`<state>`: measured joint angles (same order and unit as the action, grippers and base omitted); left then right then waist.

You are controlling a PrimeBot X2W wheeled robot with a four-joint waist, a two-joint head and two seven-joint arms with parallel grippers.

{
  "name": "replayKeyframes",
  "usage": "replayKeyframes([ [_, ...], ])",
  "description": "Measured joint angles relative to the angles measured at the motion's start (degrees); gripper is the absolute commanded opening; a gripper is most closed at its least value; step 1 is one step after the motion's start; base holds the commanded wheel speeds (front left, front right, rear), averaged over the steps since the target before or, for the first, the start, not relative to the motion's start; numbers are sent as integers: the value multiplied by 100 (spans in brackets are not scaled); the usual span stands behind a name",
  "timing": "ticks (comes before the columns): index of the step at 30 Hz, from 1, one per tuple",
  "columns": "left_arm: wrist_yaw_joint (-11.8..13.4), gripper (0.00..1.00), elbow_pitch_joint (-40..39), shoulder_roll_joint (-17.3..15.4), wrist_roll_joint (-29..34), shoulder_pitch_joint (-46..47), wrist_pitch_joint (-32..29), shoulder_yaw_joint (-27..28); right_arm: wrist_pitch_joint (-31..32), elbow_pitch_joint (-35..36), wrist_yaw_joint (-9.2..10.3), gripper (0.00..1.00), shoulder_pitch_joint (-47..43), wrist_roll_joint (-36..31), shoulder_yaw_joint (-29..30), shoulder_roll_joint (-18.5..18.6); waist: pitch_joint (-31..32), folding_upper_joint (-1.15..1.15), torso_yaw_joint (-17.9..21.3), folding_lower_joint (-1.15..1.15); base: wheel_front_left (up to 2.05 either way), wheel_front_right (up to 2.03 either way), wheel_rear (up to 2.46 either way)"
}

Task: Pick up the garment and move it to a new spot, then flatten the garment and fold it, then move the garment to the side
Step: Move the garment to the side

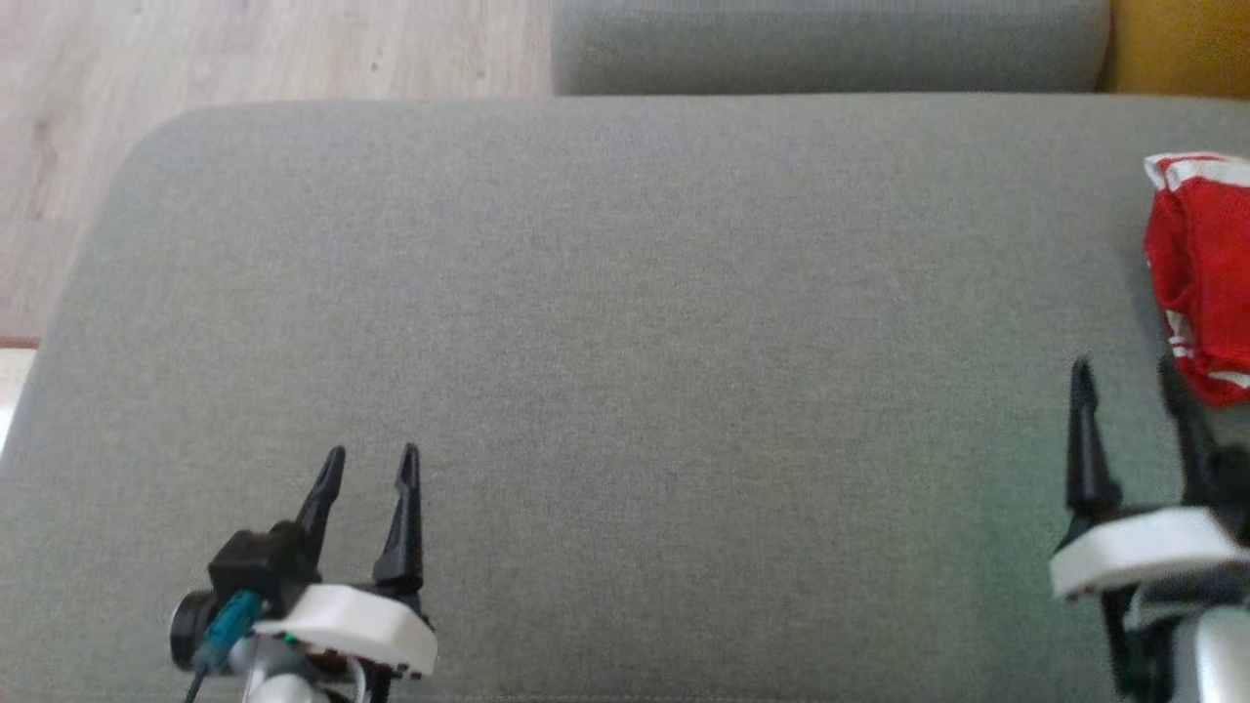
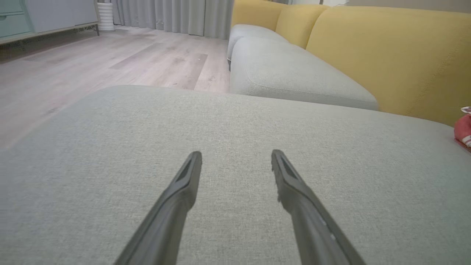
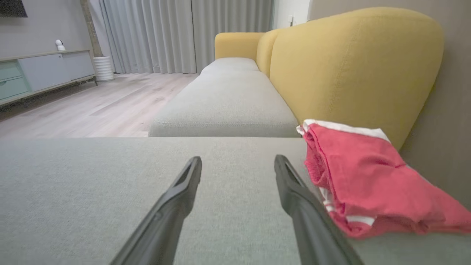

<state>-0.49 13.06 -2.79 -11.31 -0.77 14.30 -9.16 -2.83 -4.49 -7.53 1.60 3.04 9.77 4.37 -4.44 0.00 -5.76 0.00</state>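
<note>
1. the wooden floor (image 1: 244, 59) shows past the far left corner of the grey seat cushion (image 1: 625, 293), the wide pad that carries everything here.
2. the left gripper (image 1: 372, 451) hovers over the cushion's near edge, left of the middle. its two long dark fingers stand spread apart and point toward the far edge, with grey weave under them.
3. beyond the far edge, right of the middle, a second grey cushion (image 1: 830, 44) lies close against the first one. in the left wrist view it runs away alongside the yellow backrest (image 3: 353, 66).
4. the right gripper (image 1: 1123, 369) hovers near the cushion's near right corner, fingers apart and gripping no cloth. its right finger sits just beside the near end of the garment (image 1: 1201, 264); i cannot tell whether the two touch.
5. the garment is red with white stripes and a white hem. it lies folded into a compact packet at the cushion's right edge, nearer the far edge than the near one, and the head view's border cuts off its right part. in the right wrist view it rests at the foot of the yellow backrest.
</note>
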Motion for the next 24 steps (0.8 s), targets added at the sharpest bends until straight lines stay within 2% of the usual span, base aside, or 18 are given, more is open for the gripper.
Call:
replayKeyframes([
  [5, -198, 100, 37, -4, 124, -200, 0, 91, -579, -524, 0, 100, -315, -55, -110, -165, 196, 0, 55, 0, 0, 0, 0],
  [12, -254, 100, 127, -5, 166, -427, 0, 275, -933, -1219, 0, 100, -478, 64, -364, -186, 450, 0, 276, 0, 0, 0, 0],
  [24, -203, 100, 132, -3, 155, -501, 0, 267, -1099, -1481, 0, 100, -466, 101, -378, -187, 571, 0, 396, 0, 0, 0, 0],
])
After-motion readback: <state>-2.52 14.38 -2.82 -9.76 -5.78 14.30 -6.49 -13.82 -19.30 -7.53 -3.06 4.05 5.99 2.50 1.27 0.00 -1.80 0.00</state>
